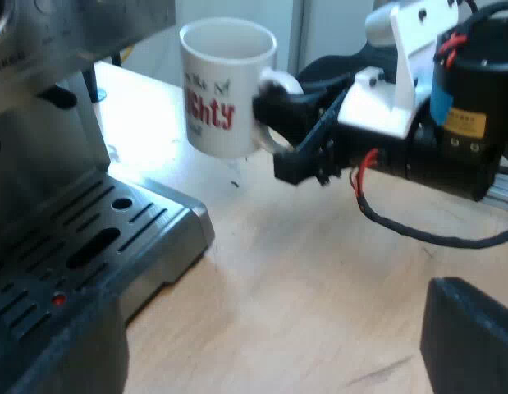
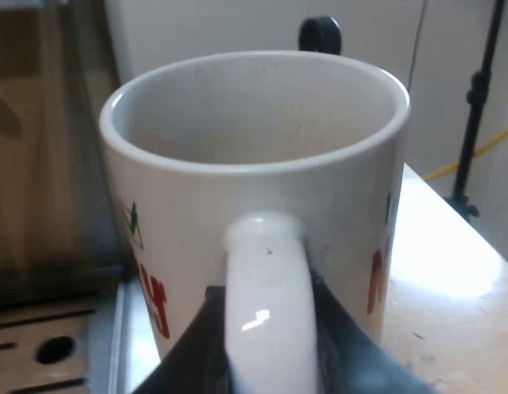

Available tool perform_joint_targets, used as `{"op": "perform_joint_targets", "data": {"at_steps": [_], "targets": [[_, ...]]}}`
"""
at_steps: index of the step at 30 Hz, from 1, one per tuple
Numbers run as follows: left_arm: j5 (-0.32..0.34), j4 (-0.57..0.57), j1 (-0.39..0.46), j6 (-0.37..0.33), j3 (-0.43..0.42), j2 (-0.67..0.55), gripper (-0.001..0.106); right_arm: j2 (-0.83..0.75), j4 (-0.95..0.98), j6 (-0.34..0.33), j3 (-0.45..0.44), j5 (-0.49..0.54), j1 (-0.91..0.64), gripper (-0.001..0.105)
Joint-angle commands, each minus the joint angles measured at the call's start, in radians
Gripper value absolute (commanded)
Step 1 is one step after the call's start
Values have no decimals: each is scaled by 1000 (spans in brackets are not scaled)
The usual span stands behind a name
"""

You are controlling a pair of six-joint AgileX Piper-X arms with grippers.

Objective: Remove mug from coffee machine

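The right gripper is pinching the mug by its handle: its black fingers press against either side of the white loop, touching it, and are no wider apart than the handle. From the left wrist view, that gripper holds the mug upright, beside the espresso machine and off its drip tray. The mug's base appears to hang just above the wooden table, with a small shadow beneath it. The mug is white with red lettering, and its inside looks empty. The slotted tray has nothing standing on it, and a small red dot shows in its grate. The left gripper sits near the tray's corner, well apart from the mug, with its dark fingers spread wide and nothing between them.
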Motion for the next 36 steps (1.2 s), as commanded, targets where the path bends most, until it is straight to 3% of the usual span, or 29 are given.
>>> {"op": "perform_joint_targets", "data": {"at_steps": [1,4,8,10,18,23,27,36], "targets": [[-11,-55,-5,-3,-1,27,79,-16,16,-4,-5,-35,-32,0],[-8,-106,-5,-3,-1,63,79,-16,70,12,-5,-118,-67,0],[-8,-155,-5,-3,-1,111,79,-16,90,27,-5,-139,-98,0],[-8,-170,-5,-3,-1,134,79,-16,97,70,-5,-190,-169,0],[-2,-239,-5,-3,-1,212,79,-6,97,62,-5,-301,-306,0],[11,-257,-5,-3,-1,245,79,41,90,21,-5,-421,-365,0],[13,-257,-5,-3,-1,256,79,89,9,-59,-5,-422,-366,0],[13,-257,-5,-3,-1,255,79,263,-275,-75,-5,-427,-374,0]]}}
